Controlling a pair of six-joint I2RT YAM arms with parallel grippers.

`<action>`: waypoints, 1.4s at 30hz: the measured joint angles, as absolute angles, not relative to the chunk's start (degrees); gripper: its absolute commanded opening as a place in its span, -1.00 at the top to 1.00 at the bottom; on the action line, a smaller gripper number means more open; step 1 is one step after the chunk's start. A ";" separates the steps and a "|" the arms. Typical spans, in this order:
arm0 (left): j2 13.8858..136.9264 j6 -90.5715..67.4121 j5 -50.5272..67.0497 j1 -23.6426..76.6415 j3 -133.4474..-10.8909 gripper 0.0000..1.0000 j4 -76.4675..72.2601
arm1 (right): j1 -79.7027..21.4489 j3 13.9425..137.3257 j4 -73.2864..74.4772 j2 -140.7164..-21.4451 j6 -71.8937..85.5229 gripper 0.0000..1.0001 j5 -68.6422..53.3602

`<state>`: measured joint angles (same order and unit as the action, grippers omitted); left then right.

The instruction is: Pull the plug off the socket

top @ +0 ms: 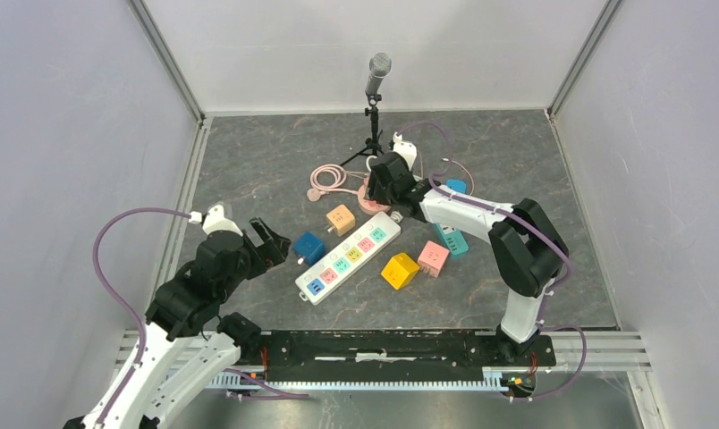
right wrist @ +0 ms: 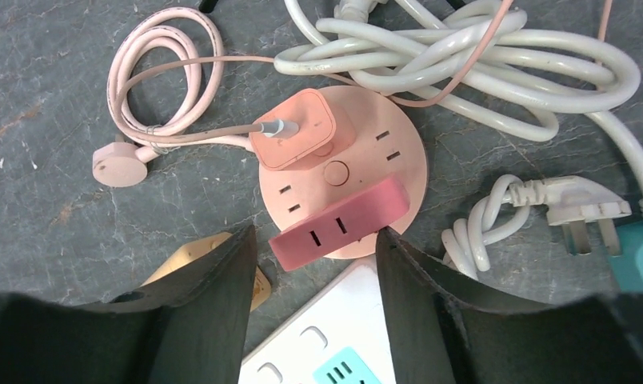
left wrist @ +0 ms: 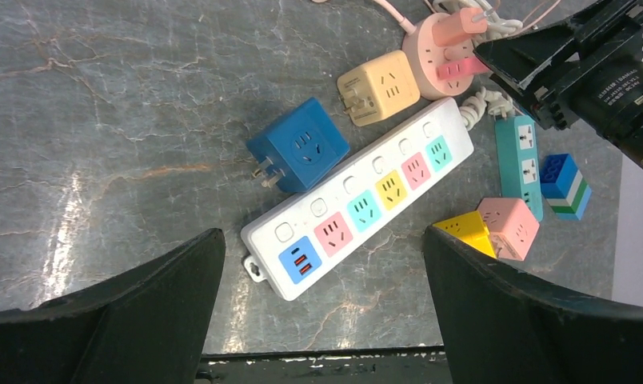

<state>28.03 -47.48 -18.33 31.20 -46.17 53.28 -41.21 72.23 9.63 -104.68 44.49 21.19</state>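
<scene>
Black and spread wide, the fingers of the left gripper (top: 274, 243) hang empty above the grey marbled table (top: 249, 161) at the near left, just beside the blue cube adapter (left wrist: 298, 152) and the near end of the white power strip (left wrist: 358, 200). Past the strip's far end sits the round pink socket (right wrist: 398, 160), carrying a pale pink charger plug (right wrist: 298, 132) with its cable and, at its near edge, a dark pink plug block (right wrist: 338, 226). The right gripper (right wrist: 317, 234) reaches down over that block with its fingers parted on either side, one seemingly touching its end, the other a sliver away, not clamped.
</scene>
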 measured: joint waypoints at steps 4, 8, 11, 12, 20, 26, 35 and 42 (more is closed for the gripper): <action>28.32 -48.31 -17.10 31.20 -44.77 -1.00 51.44 | -41.19 71.09 7.94 -104.95 46.06 0.06 20.91; 29.74 -49.30 -14.76 31.20 -42.63 -1.00 47.59 | -41.15 69.23 5.37 -104.95 48.12 0.21 19.77; 32.18 -50.04 -12.34 31.20 -40.99 -1.00 43.38 | -41.10 67.59 3.03 -104.57 49.71 0.27 19.16; 33.36 -50.28 -11.27 31.20 -40.40 -0.98 41.41 | -41.08 66.67 2.02 -104.14 50.06 0.31 19.05; 47.81 -51.18 -1.78 31.20 -38.50 -0.71 21.41 | -40.45 60.71 -1.45 -99.66 51.07 0.60 18.87; 64.38 -50.43 2.22 31.20 -40.47 -0.37 9.72 | -39.48 60.71 -0.51 -98.94 51.46 0.84 17.93; 84.71 -45.95 5.96 31.22 -49.34 -0.02 -3.18 | -39.05 60.71 0.14 -98.59 52.29 1.00 16.75; 97.60 -44.42 4.05 31.66 -59.11 0.18 -6.13 | -38.76 60.10 -0.45 -98.39 52.31 1.00 15.57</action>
<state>97.60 -44.42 4.05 31.66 -59.11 -6.13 -38.76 60.10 -0.45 -98.39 52.31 15.57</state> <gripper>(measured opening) 0.449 0.004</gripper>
